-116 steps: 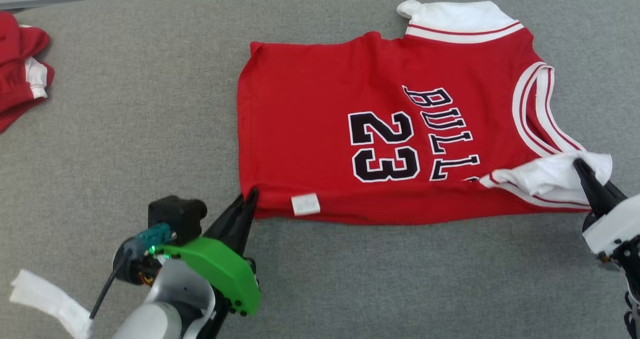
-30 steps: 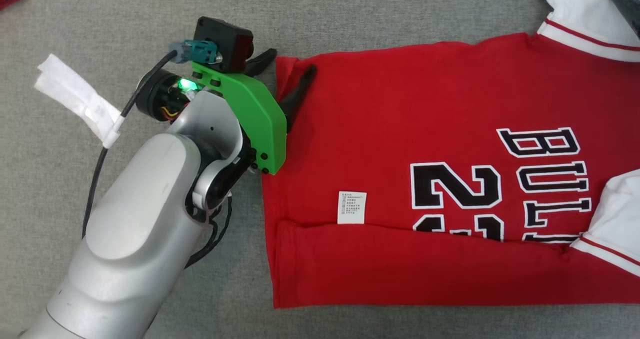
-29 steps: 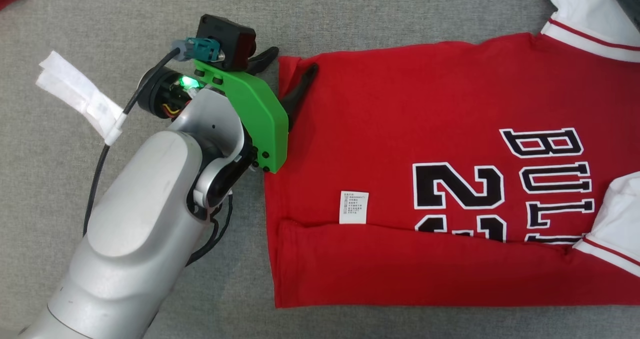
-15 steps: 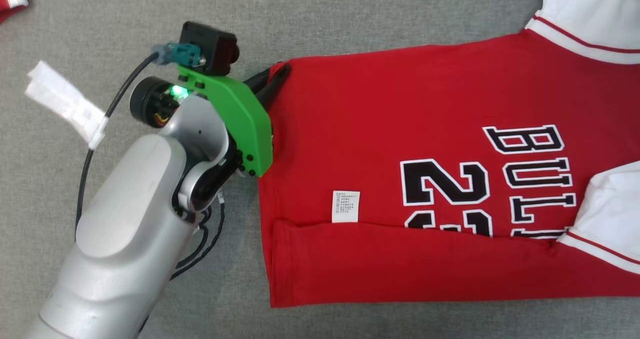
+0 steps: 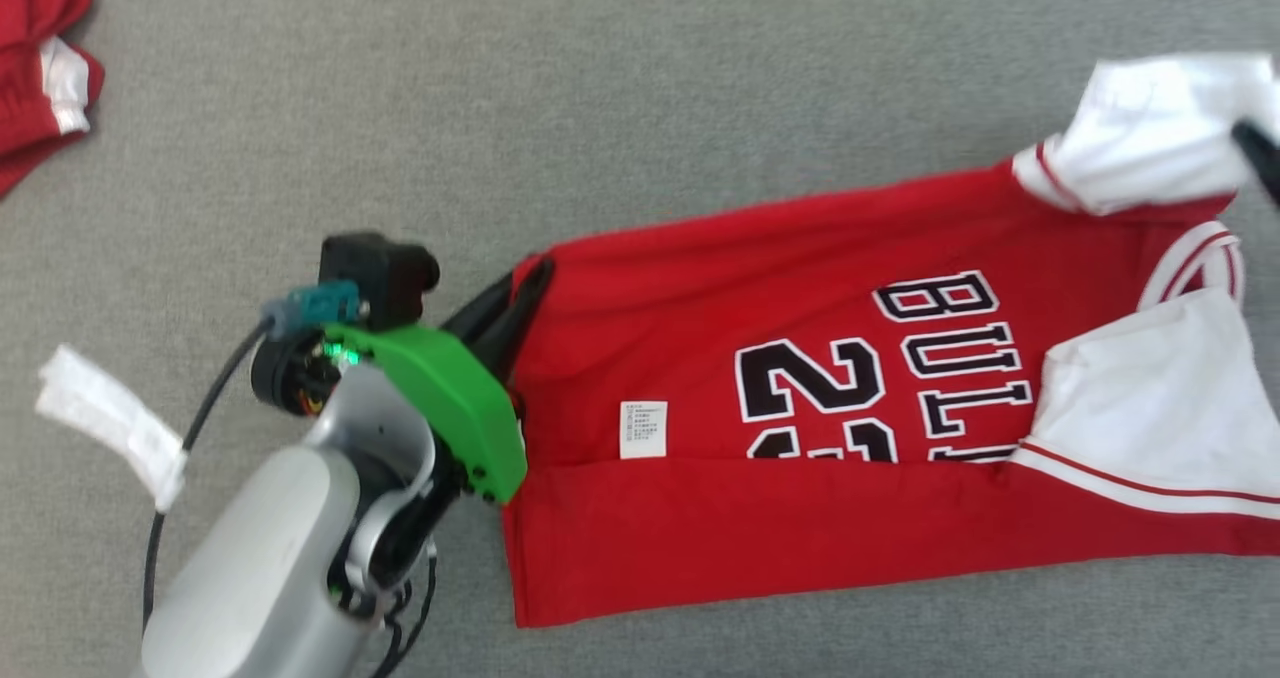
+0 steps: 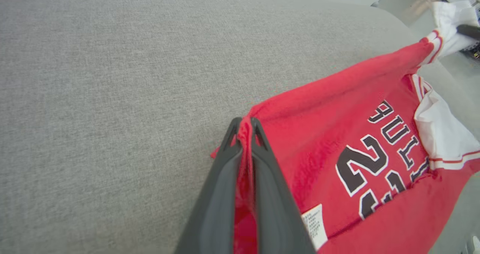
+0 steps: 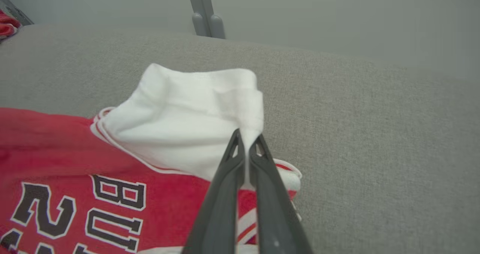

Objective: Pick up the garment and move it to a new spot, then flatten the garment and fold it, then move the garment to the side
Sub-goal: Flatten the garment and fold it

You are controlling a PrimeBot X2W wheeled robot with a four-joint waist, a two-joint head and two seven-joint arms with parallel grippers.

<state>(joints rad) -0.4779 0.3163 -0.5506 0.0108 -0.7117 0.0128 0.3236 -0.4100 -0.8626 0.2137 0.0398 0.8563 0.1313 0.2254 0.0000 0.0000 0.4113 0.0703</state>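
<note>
Left gripper [image 6: 245, 124], right gripper [image 7: 247, 139] — jaws pinching garment [image 5: 800, 518].

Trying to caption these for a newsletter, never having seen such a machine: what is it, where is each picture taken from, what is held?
It is a two-armed robot folding clothes. The top-down picture comes from a camera on its head; the other two come from cameras on its wrists, looking along each gripper's two dark fingers. On the grey fabric surface lies a red jersey with black lettering, its near edge folded over. The left gripper is shut on a red corner; the right gripper is shut on its white shoulder part. Another red garment lies at far left.
</note>
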